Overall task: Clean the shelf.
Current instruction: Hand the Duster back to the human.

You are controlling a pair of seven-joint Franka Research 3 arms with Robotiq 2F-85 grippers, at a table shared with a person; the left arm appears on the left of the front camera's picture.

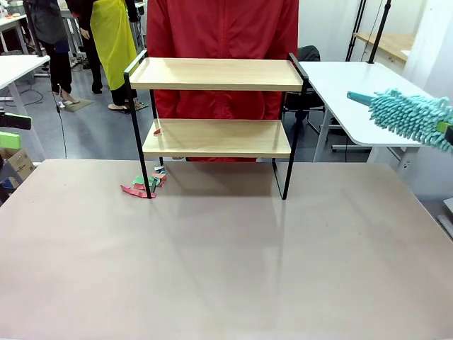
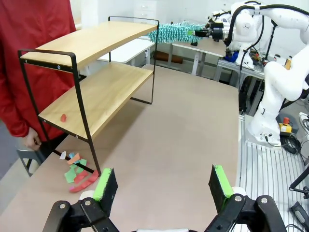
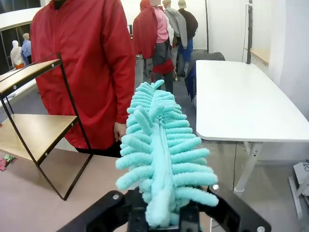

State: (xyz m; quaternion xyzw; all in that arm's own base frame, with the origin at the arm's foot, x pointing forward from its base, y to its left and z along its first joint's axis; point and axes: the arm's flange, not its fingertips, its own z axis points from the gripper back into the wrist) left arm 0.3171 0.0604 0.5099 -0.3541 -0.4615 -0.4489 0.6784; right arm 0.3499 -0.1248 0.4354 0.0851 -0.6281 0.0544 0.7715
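I see one two-tier shelf (image 1: 216,106); my right pincer (image 3: 161,220) clamps one teal duster (image 3: 161,159) right of it, left pincer (image 2: 161,186) wide apart; no legible writing.

Table (image 1: 226,269) before the shelf (image 1: 216,138) lies open; scraps (image 1: 145,185) crowd its left leg.

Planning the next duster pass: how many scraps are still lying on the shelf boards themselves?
1: a small red scrap on the lower board of the shelf, near its left end. The top board looks bare. The other scraps lie on the table by the front left leg; some may be hidden.
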